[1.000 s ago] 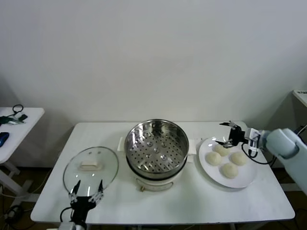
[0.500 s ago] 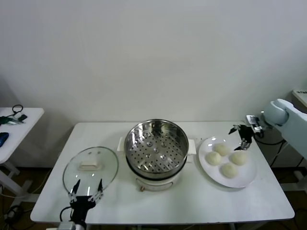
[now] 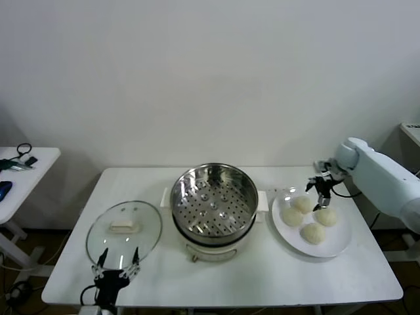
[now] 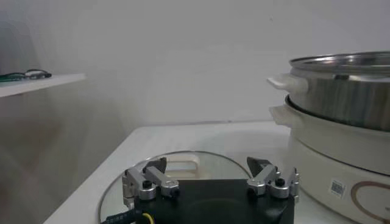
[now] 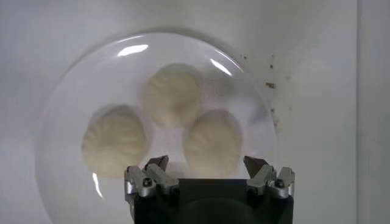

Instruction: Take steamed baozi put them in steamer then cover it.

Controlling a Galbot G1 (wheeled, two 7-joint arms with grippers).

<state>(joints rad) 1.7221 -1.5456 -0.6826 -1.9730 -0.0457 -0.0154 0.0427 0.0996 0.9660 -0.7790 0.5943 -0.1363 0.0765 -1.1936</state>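
**Bench stock: four baozi on the plate, steamer bare, lid set aside**

Steamed baozi — four, all on the flat white plate at the robot's right end of the bench, close together, some touching. The right wrist view shows only three in full. They look like soft, light dough with smooth, rounded skins, so a hard pinch would likely dent or tear one. The best hold is probably across the widest part of a bun, low on its sides, closed only until it stops slipping. The near neighbours leave little room for a finger between them, so an outer bun looks the easier first pick.

Steamer — one, a shiny steel pot on a white base with side handles, mid-bench and just beside the plate. Its perforated tray is bare; no bun is inside.

Glass lid — one, clear with a white handle, lying flat on the bench at the robot's left, apart from the pot. It is probably rigid, breakable and slick at the rim, so the handle is the place to take it.

Right gripper — one, hanging over the far side of the plate just above the buns, jaws spread wide and holding nothing.

Left gripper — one, low at the near edge of the lid, jaws likewise released — idle.
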